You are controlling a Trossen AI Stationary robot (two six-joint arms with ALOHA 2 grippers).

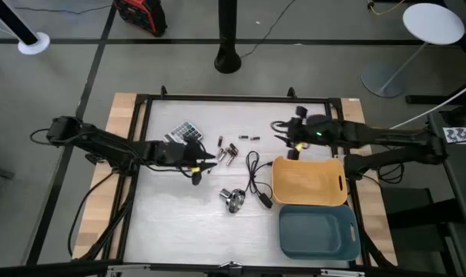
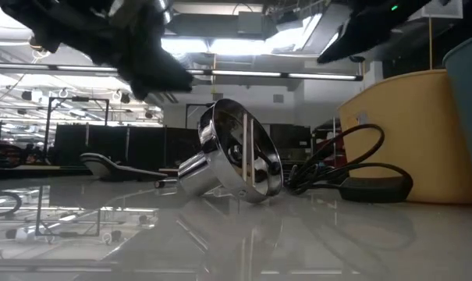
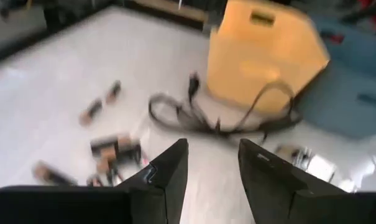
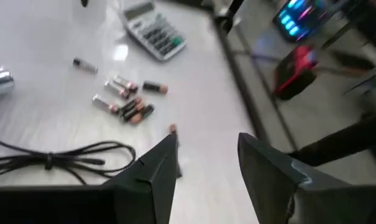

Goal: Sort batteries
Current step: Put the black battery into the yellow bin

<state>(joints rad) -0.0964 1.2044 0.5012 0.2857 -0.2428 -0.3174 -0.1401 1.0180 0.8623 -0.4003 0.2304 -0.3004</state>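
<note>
Several small batteries (image 1: 229, 151) lie loose on the white table between the calculator (image 1: 185, 132) and the black cable (image 1: 253, 173). A smaller pair (image 1: 249, 138) lies toward the far edge. My left gripper (image 1: 199, 166) hovers open and empty just left of the cluster; in its wrist view the batteries (image 3: 113, 150) lie ahead of its gripper (image 3: 212, 163). My right gripper (image 1: 281, 131) is open and empty, right of the batteries, by the yellow bin's far corner. In its wrist view the cluster (image 4: 125, 103) lies beyond its gripper (image 4: 206, 155), and one battery (image 4: 173, 129) lies close by a fingertip.
A yellow bin (image 1: 310, 181) and a blue bin (image 1: 317, 231) stand at the table's right near side. A shiny metal knob (image 1: 233, 200) lies near the cable's end, and fills the low view's middle (image 2: 236, 152). A dark frame rims the table.
</note>
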